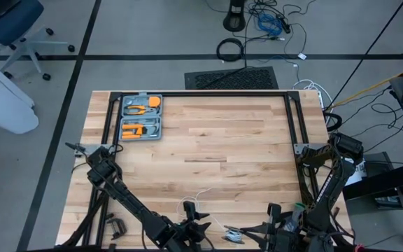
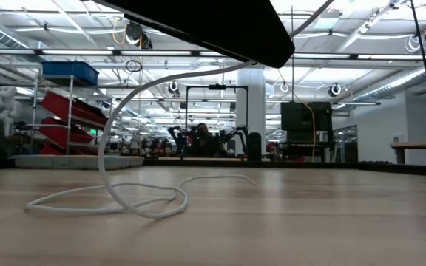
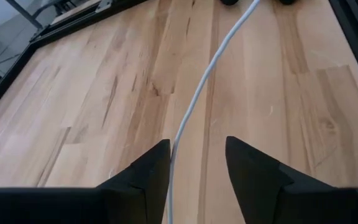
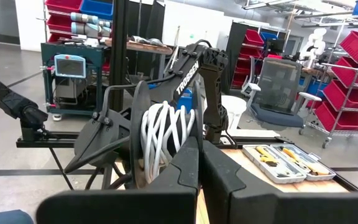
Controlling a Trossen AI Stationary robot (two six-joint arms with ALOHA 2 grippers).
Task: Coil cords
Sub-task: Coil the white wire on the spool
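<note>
White cord (image 2: pixel 117 193), pale wood table (image 1: pixel 215 140), orange tools (image 1: pixel 140 119)

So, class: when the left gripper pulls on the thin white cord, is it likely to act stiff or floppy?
Probably floppy yet springy: the white cord lies in loose loops on the table and arcs upward unsupported. Likely light, since the slim strand rises freely between the left gripper fingers. The coil by the right gripper might spring loose.
</note>
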